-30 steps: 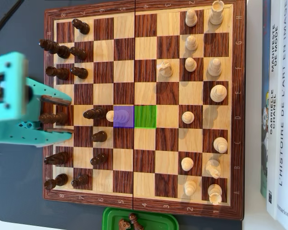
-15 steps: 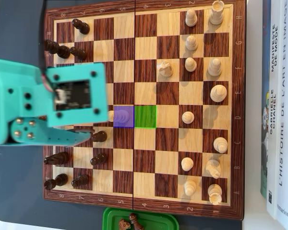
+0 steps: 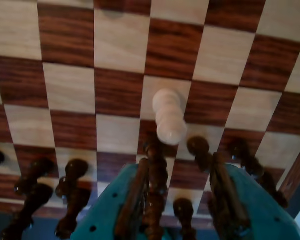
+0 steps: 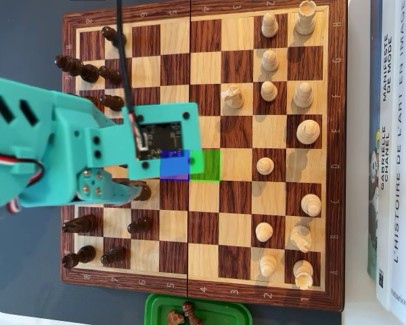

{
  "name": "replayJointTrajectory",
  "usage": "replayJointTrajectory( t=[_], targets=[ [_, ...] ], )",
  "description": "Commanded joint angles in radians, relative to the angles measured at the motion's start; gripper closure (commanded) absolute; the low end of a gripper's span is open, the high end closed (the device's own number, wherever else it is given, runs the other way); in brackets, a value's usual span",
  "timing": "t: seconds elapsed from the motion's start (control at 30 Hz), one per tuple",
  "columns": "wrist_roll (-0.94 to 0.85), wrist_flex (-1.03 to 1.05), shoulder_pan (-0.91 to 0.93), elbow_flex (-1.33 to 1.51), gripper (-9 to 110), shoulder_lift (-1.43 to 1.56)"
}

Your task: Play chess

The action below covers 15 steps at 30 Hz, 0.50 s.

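Your gripper [image 3: 182, 195] is partly open above the chessboard [image 3: 115, 75]; a white queen [image 3: 168, 117] sits at its 12 o'clock.

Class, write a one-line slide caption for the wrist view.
Open hand hovers over dark pieces, facing a lone white queen.

I'm seeing a polished wooden chessboard [image 4: 257, 179] with visible grain, light and reddish-brown squares under a soft sheen. The pale turned-wood queen [image 3: 169, 116] looks smooth and satiny; the dark brown glossy pieces [image 3: 72, 185] catch highlights. The teal plastic arm housing [image 4: 47, 149] reads matt, probably 3D-printed, though blur hides any layer lines. The green plastic tray [image 4: 199, 310] looks smooth.
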Motion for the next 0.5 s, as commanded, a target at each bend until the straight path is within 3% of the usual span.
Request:
replayJointTrajectory(
  t=[0.0,0.47],
  targets=[
    [-0.005,-0.031,-0.006,-0.052,83,-0.011],
    [-0.005,-0.029,-0.008,-0.103,83,-0.124]
  ],
)
